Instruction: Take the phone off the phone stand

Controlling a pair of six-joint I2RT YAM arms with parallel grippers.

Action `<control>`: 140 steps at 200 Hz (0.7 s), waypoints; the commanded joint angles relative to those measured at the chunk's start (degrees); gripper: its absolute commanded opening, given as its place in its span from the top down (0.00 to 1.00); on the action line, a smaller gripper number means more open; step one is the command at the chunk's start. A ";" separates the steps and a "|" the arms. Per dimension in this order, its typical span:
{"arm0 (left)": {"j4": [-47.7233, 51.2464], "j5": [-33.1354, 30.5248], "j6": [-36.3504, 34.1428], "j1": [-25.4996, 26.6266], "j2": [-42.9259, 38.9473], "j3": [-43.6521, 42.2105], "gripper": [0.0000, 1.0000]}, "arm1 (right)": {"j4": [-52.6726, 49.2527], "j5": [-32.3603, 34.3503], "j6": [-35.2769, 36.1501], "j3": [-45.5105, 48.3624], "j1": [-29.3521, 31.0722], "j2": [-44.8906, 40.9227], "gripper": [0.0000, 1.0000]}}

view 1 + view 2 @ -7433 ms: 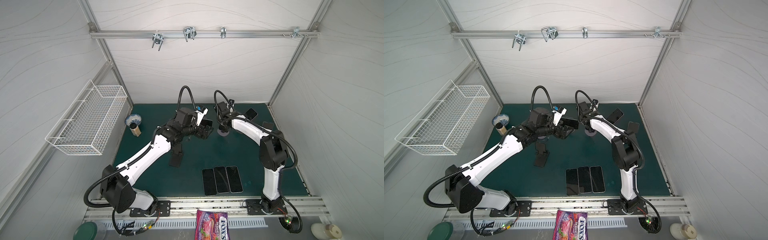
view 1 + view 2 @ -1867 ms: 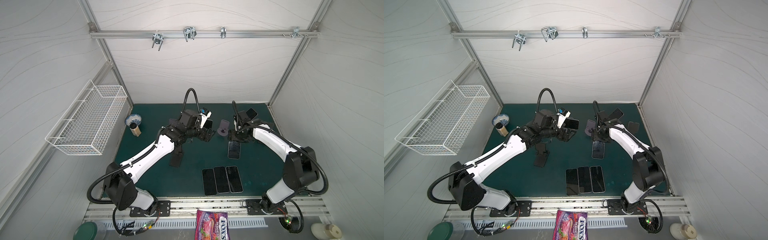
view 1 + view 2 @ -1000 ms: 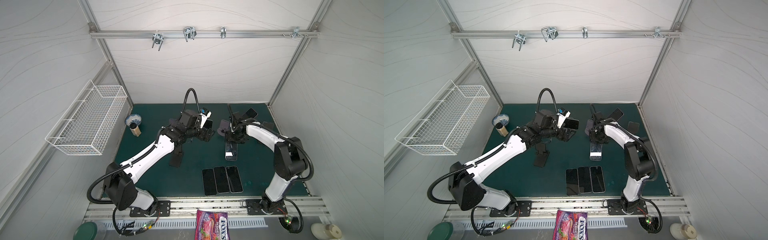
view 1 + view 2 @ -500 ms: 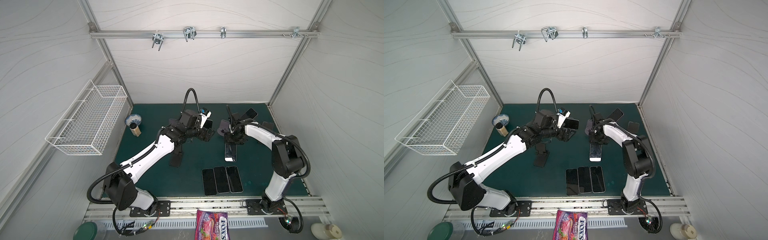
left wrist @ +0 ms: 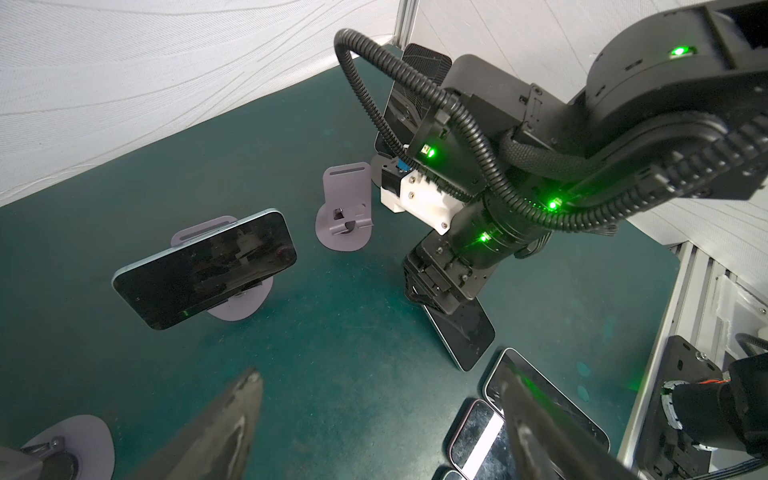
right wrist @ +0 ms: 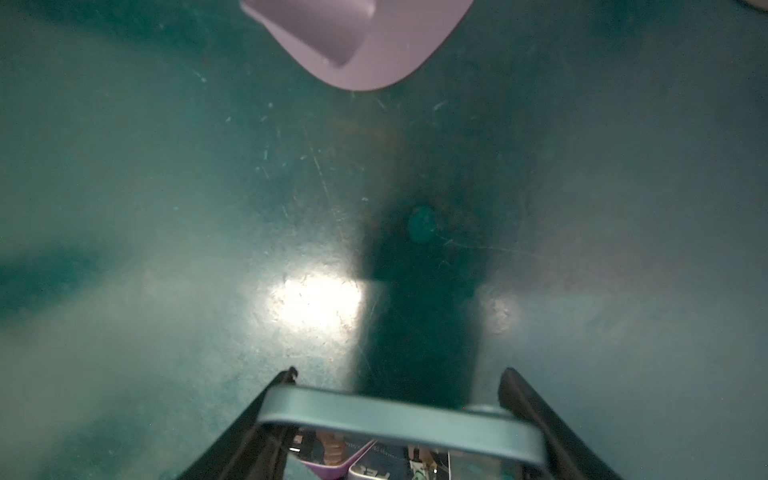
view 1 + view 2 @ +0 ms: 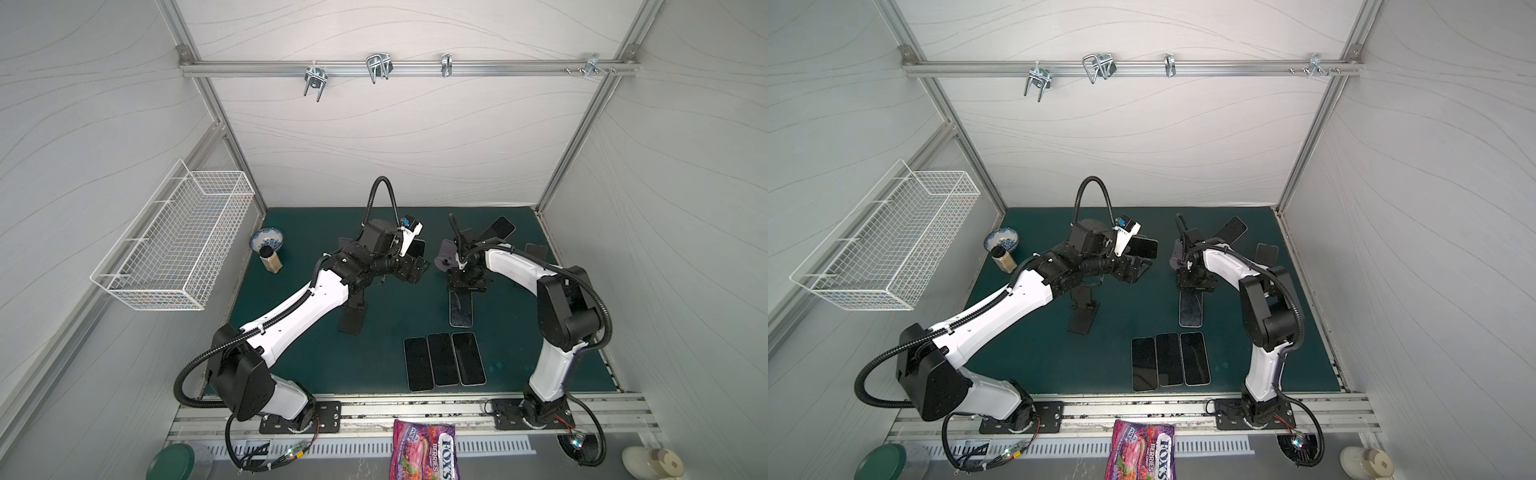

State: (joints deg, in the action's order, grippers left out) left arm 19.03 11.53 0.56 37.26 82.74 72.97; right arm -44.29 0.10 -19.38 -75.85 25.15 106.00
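Green surface [image 7: 386,332], right tool [image 6: 400,372] clenched on phone [image 6: 399,417], its body cut off, phone stand [image 6: 357,41] ahead, left tool [image 5: 379,376] released.

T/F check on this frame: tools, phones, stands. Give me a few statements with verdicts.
1. The right tool grips a phone by one end. True.
2. The left tool holds a phone. False: its jaws are open and empty.
3. Three phones lie side by side on the green mat. True.
4. Every phone stand is empty. False: a purple stand carries a sideways phone; only the bare stand nearby is empty.
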 commanded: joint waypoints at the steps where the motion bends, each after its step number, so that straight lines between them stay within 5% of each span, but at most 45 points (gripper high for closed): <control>1: -0.84 0.01 -0.95 0.27 -0.52 1.91 0.10 | -2.74 -0.35 1.51 -2.48 0.52 0.44 0.41; 140: -0.93 0.49 -0.09 0.23 0.28 2.13 0.10 | -3.50 0.50 2.59 -3.20 0.61 2.94 0.40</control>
State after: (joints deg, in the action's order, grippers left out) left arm 19.00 11.57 0.71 37.26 82.76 72.97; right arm -45.71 0.16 -17.91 -77.76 25.43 108.07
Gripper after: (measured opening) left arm 0.899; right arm 0.740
